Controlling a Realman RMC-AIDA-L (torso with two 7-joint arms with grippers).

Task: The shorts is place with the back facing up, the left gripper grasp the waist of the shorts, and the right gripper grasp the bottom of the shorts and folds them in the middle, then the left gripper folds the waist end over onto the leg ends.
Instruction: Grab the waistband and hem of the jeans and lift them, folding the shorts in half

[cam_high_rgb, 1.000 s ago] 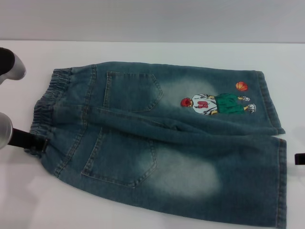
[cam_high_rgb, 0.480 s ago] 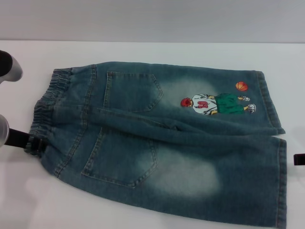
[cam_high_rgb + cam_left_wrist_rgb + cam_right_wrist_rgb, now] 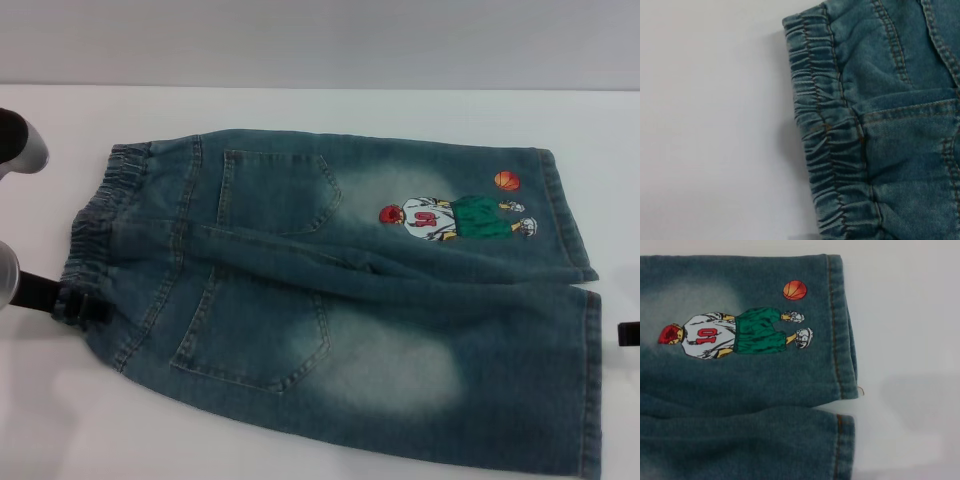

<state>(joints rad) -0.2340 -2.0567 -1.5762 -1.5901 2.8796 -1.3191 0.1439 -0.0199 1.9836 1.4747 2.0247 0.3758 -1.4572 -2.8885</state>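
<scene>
The long faded blue denim shorts (image 3: 340, 300) lie flat on the white table (image 3: 330, 108), back pockets up, their long axis running across the head view: the darker, gathered elastic waist of the shorts (image 3: 95, 230) points to the robot's left and the two wide stitched leg hems, the bottom of the shorts (image 3: 580, 330), point to its right. The small cartoon basketball player print (image 3: 455, 218) with its orange ball (image 3: 507, 181) sits on the farther leg, close to its hem. The left gripper (image 3: 85, 305), a black claw reaching in from the left edge, sits at the near corner of the waistband, touching the ruffled cloth; whether its jaws are clamped there I cannot tell. The right gripper (image 3: 628, 333) shows only as a black sliver at the right edge, just beside the near leg hem, its jaws hidden. The left wrist view shows the waistband's pleats (image 3: 825, 150) and stitching up close; the right wrist view shows the print (image 3: 735, 332) and both hems (image 3: 842, 340) with the split between them.
</scene>
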